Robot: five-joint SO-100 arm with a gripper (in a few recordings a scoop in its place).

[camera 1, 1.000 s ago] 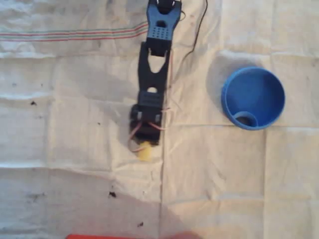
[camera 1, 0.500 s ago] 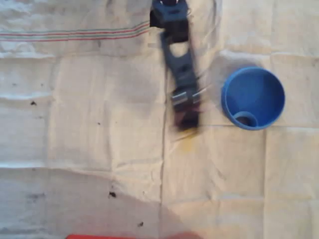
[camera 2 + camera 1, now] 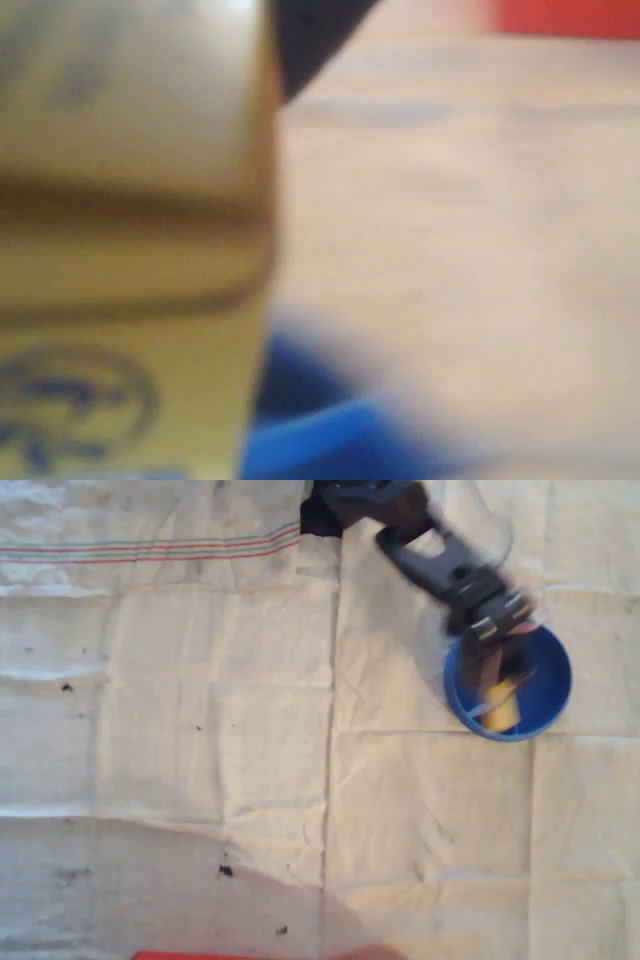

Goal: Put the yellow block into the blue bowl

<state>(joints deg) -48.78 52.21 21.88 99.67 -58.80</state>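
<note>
Overhead view shows the gripper (image 3: 500, 685) clamped on the yellow block (image 3: 503, 705) above the blue bowl (image 3: 550, 650); an off-centre release risks a rim strike and bounce-out.

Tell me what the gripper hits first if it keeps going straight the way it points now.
Probably the inside of the blue bowl: in the overhead view the gripper, holding the yellow block, points down over it. Height above the bowl is unclear.

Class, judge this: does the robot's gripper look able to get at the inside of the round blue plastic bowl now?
Probably yes: the gripper hangs over the blue bowl, carrying the yellow block, with nothing between them.
</note>
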